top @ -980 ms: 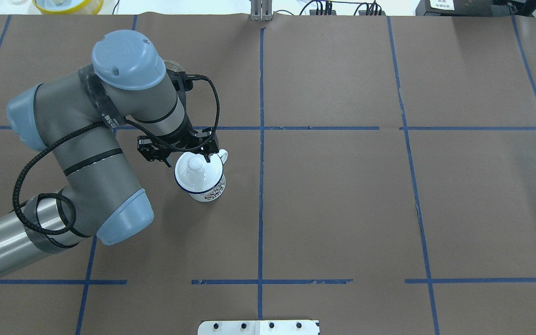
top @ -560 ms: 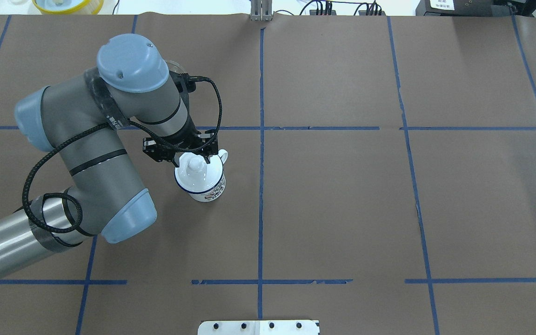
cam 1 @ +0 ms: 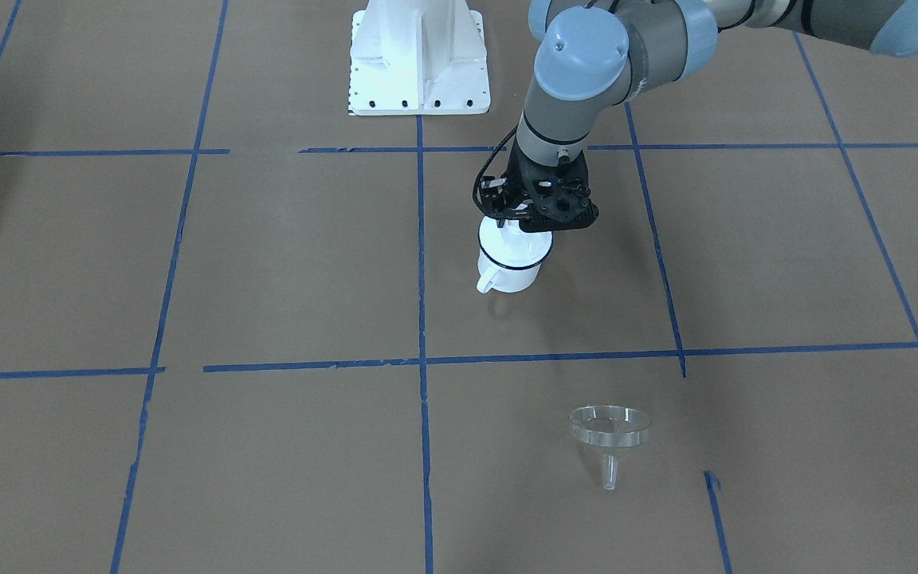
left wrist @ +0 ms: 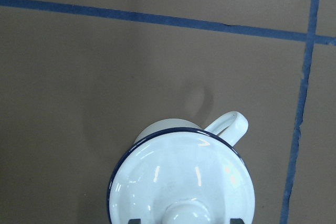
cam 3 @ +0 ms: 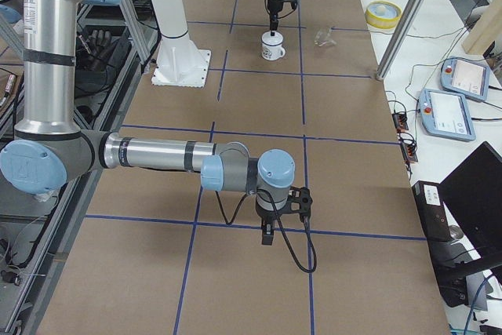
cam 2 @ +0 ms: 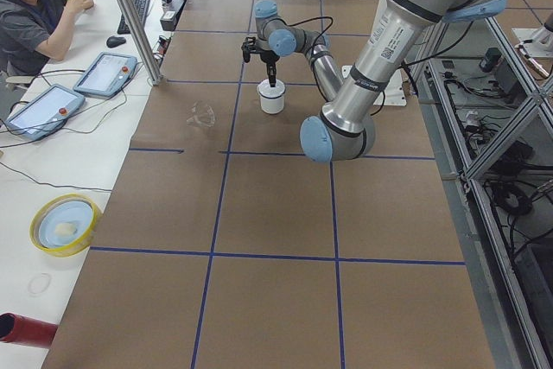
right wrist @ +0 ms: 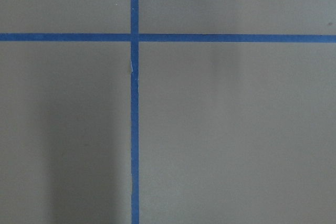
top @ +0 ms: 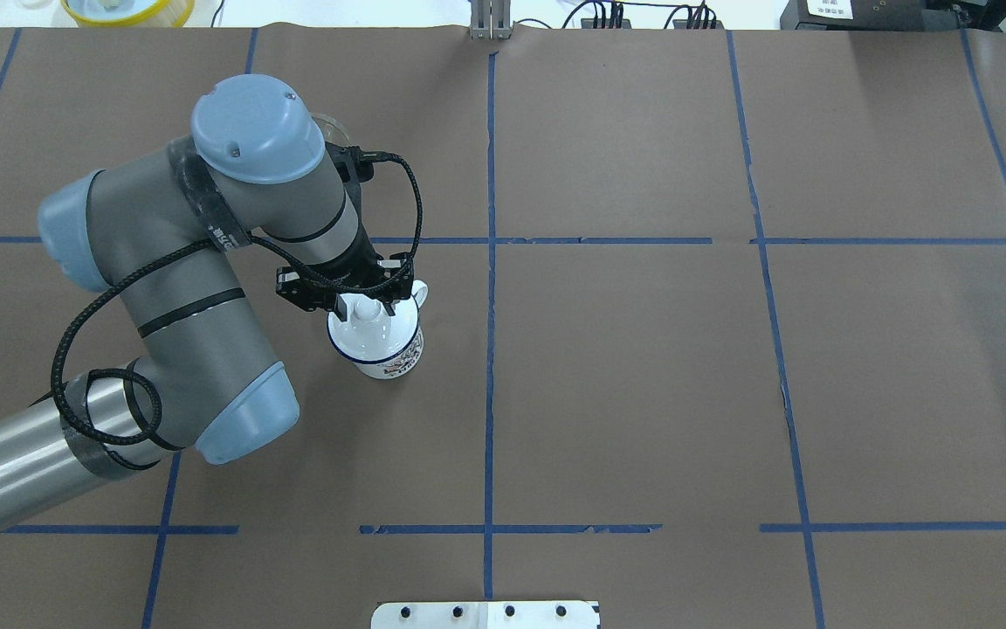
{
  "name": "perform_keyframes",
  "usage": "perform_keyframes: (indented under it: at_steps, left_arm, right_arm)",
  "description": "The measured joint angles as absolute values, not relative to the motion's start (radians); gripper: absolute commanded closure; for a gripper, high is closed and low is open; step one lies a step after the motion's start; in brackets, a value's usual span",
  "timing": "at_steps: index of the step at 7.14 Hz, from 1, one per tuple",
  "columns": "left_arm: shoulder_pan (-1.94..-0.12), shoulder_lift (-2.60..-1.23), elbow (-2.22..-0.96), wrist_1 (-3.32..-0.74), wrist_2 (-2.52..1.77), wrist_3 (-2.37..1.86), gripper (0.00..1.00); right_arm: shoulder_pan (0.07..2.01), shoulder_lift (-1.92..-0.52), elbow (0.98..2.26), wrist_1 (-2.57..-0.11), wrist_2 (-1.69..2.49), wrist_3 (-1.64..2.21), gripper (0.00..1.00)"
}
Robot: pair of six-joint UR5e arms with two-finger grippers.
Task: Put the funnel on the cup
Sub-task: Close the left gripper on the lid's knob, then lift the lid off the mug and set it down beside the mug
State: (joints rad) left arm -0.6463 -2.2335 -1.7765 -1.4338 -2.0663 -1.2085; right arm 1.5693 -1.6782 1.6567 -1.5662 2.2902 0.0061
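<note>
Under my left wrist the lid [left wrist: 178, 174] gleams: glossy white enamel, streaked with highlights. The cup [left wrist: 231, 124] beneath wears the same slick coat, dark blue at the rim. The table [cam 1: 268, 255] is matt brown paper, faintly creased, crossed with blue tape [cam 1: 419, 319]. The funnel [cam 1: 610, 426] is clear and glassy. My left arm [top: 5, 476] is a smooth silvery metal tube with satin blue caps [top: 245, 131] and a braided black cable [top: 421, 214].

The bench [cam 1: 268, 263] carries one white enamel mug [cam 1: 511, 271], one round white knobbed lid [left wrist: 181, 182] and one clear funnel [cam 1: 610, 430]. There are two robot arms with two end effectors, the left end effector [top: 366, 307] and the right end effector [cam 3: 267, 237]. Off the bench are two teach pendants [cam 2: 105, 73], one operator [cam 2: 30, 15] and one yellow-rimmed dish [cam 2: 36, 229].
</note>
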Motion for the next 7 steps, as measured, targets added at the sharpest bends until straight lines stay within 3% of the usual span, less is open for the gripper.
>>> perform_keyframes:
  at_steps: [4,7]
  left_arm:
    - [-0.646,-2.231,-1.77,-1.437,-2.066,-1.208,0.45]
    - [-0.646,-2.233,-1.768,-1.44,-2.066,-1.22,0.99]
  right_arm:
    - [1.569,-1.678,1.657,-1.566,2.29,0.006,0.0]
    - [1.569,-1.678,1.657,-1.566,2.29,0.006,0.0]
